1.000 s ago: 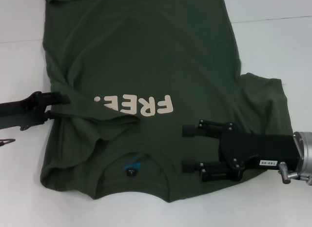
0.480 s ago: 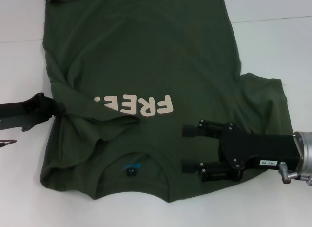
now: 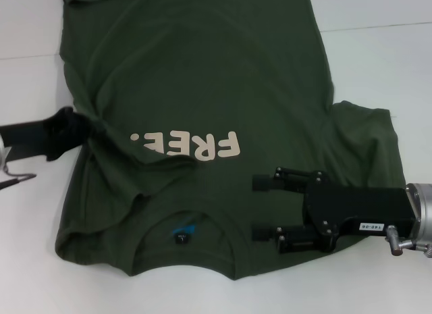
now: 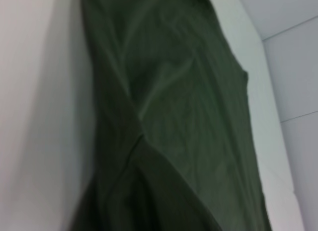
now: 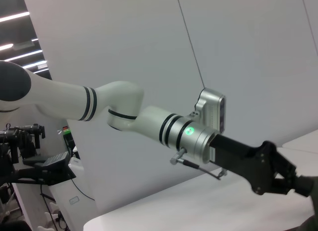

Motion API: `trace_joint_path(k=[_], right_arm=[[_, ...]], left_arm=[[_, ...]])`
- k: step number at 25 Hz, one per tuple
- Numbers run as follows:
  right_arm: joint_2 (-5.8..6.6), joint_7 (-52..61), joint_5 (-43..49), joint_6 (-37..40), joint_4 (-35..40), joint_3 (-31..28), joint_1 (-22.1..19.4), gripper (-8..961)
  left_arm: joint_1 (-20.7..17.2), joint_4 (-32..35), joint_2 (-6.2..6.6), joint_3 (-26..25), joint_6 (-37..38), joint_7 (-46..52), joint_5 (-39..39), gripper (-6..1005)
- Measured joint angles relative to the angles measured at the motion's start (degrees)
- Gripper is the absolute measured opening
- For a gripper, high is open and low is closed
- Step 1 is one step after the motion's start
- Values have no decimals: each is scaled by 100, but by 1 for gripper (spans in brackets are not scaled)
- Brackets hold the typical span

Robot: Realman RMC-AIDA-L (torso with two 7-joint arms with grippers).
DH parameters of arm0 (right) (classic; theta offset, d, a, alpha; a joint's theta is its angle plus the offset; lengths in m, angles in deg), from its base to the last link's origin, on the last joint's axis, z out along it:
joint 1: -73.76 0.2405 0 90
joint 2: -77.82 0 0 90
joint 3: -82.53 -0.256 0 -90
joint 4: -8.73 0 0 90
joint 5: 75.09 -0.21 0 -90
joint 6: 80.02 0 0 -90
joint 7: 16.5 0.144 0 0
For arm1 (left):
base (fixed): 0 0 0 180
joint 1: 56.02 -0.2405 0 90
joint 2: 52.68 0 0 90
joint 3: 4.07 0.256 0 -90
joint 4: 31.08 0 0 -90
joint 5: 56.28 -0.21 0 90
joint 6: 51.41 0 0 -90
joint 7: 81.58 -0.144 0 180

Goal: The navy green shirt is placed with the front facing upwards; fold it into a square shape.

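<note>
The navy green shirt [image 3: 202, 77] lies flat on the white table, cream "FREE" print up, collar and blue label [image 3: 182, 231] at the near edge. Its left sleeve is folded in over the chest, partly covering the print. My left gripper [image 3: 86, 125] is at the shirt's left edge, shut on the cloth, which bunches in creases toward it. The left wrist view shows shirt fabric [image 4: 174, 121] close up, with white table on both sides. My right gripper [image 3: 260, 206] hovers open over the shirt's near right part, beside the collar, holding nothing. The right sleeve [image 3: 368, 142] lies spread out.
White table [image 3: 378, 64] surrounds the shirt, with a seam line at the far right. The right wrist view looks across at my left arm [image 5: 149, 121] and a pale wall; equipment stands in the dim far corner [image 5: 30, 156].
My left gripper has moved away from me along the shirt's left edge, dragging the pinched cloth with it. The right gripper has stayed still.
</note>
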Motion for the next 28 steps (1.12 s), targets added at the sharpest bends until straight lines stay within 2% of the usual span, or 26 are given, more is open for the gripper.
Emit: trace_joint_path(k=[14, 19, 24, 28], right_arm=[[0, 0, 36, -5, -57, 6, -7, 896], [0, 0, 36, -6, -60, 6, -9, 895], [0, 0, 36, -6, -62, 6, -9, 896], [0, 0, 35, -5, -62, 6, -5, 896]], left_arm=[[605, -737, -52, 8, -1067, -423, 542, 42], [745, -905, -79, 26, -1226, -739, 609, 65], [720, -1102, -28, 51, -1288, -758, 576, 88], [555, -1021, -24, 8, -1288, -757, 617, 235]])
